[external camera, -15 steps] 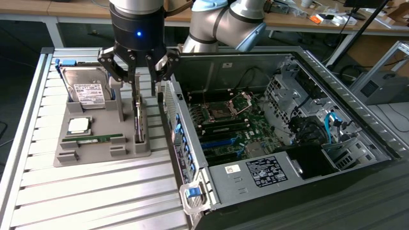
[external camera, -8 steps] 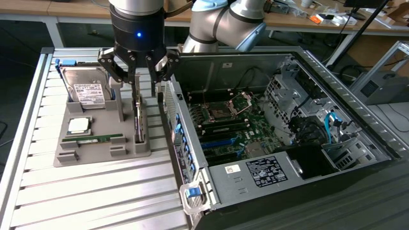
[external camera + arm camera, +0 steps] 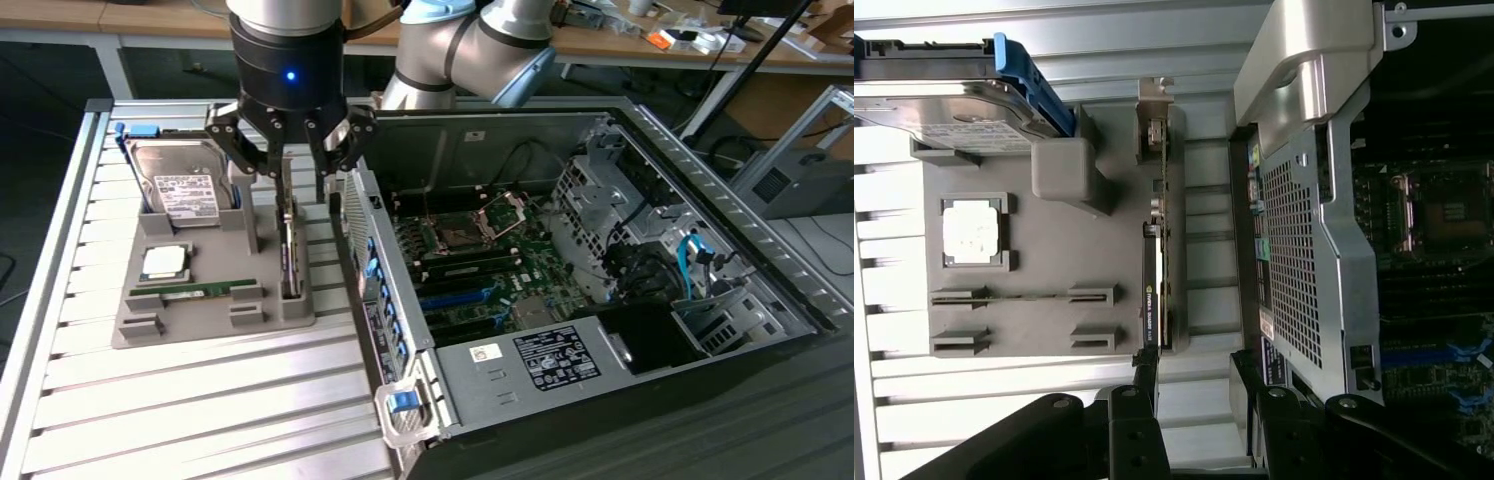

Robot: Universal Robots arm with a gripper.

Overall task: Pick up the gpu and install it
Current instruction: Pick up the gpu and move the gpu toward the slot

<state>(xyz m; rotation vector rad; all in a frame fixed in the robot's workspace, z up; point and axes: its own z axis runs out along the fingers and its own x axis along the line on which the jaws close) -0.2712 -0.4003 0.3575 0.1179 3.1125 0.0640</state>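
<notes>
Grey holder (image 3: 187, 325) on table (image 3: 200, 420) carries gpu (image 3: 290, 255) on edge. Hand (image 3: 296, 165) part open just above it, empty. Step: pick-up approach; grasp likely needs centring, since the card lies nearer 1 finger.

No readable text (drive label (image 3: 184, 196) illegible).

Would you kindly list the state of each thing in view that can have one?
gripper, open, poised just above the gpu, holding nothing
gpu, standing on edge in the grey holder, not yet lifted
hard drive, propped in the holder
processor chip, lying flat in its recess
memory stick, lying in its slot
computer case, on its side, open, interior exposed
</notes>
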